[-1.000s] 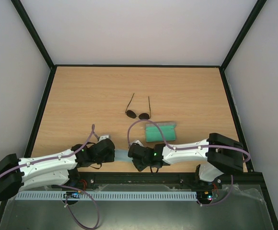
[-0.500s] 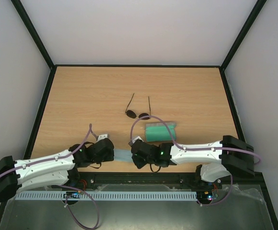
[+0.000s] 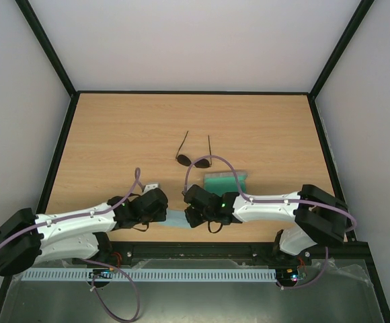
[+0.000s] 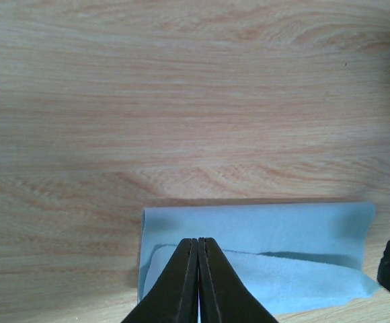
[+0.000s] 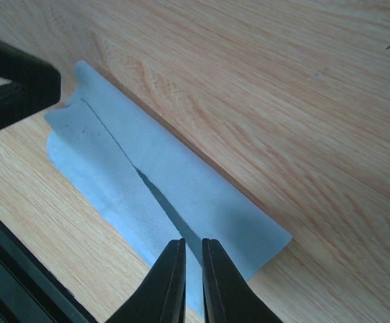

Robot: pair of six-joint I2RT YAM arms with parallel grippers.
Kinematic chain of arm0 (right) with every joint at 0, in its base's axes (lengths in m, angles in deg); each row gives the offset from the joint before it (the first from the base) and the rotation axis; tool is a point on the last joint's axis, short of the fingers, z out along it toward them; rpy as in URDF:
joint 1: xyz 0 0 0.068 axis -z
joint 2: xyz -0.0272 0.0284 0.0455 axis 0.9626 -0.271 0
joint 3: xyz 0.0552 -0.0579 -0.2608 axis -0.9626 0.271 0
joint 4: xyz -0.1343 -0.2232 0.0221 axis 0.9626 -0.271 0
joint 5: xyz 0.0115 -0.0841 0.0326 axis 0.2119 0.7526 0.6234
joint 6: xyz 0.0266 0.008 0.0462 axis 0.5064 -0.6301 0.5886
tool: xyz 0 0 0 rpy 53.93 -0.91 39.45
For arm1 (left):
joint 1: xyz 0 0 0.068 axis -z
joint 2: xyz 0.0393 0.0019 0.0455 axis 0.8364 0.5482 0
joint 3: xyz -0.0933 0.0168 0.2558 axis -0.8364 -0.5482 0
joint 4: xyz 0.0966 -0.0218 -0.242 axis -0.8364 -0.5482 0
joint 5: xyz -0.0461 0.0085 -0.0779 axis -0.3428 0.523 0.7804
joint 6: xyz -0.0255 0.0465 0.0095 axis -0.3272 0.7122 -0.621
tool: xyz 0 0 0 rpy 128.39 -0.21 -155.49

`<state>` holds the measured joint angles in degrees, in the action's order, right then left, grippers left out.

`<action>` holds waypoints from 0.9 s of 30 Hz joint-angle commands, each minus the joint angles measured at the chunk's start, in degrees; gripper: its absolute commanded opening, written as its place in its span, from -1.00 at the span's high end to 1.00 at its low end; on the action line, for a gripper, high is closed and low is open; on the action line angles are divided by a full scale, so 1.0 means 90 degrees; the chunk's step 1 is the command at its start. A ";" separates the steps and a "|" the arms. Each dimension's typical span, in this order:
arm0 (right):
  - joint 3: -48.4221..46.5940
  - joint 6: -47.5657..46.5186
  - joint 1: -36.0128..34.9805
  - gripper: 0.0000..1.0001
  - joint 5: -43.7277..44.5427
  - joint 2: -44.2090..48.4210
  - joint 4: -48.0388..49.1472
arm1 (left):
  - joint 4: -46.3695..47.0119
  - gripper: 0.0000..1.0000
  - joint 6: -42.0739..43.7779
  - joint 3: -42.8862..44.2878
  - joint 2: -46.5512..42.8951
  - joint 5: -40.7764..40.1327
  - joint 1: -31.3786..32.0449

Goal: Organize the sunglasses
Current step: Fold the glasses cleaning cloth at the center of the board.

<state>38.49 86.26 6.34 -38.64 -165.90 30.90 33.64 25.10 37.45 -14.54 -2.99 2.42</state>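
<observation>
— Two sets of fingers, both at the light blue cloth (image 3: 175, 219) by the tabletop's (image 3: 114, 134) near edge?
— Yes. The left fingers (image 4: 181, 282) are pressed fully together at its folded flap. The right fingers (image 5: 168, 276) stand a narrow slit apart over its other end. Whether either pinches cloth, I can't tell.
— And the sunglasses (image 3: 193, 160)?
— Lying mid-tabletop, temples spread and pointing away, just beyond the green case (image 3: 225, 182), untouched.

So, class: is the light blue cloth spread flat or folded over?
Folded. In both wrist views the cloth lies doubled, one layer's edge running across the layer beneath.
</observation>
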 commanded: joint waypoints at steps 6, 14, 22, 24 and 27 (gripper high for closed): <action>0.0083 0.0178 0.0020 0.81 -0.0206 -0.0097 0.0030 | 0.0144 0.95 0.0391 0.0249 0.0175 0.0040 -0.0239; 0.0207 0.0276 0.0020 0.81 -0.0132 -0.0138 -0.0024 | 0.0168 0.95 0.0435 0.0343 0.0250 0.0094 -0.0237; 0.0357 0.0338 0.0020 0.81 -0.0177 -0.0240 0.0074 | 0.0148 0.95 0.0454 0.0351 0.0245 0.0118 -0.0237; 0.0361 0.0336 0.0020 0.81 -0.0231 -0.0267 0.0101 | 0.0153 0.95 0.0455 0.0364 0.0245 0.0115 -0.0237; 0.0365 0.0303 0.0020 0.81 -0.0335 -0.0286 0.0159 | 0.0143 0.95 0.0464 0.0377 0.0245 0.0111 -0.0237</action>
<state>41.09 88.64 6.36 -40.28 -167.82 31.86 35.19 28.62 39.59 -12.50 -2.07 0.69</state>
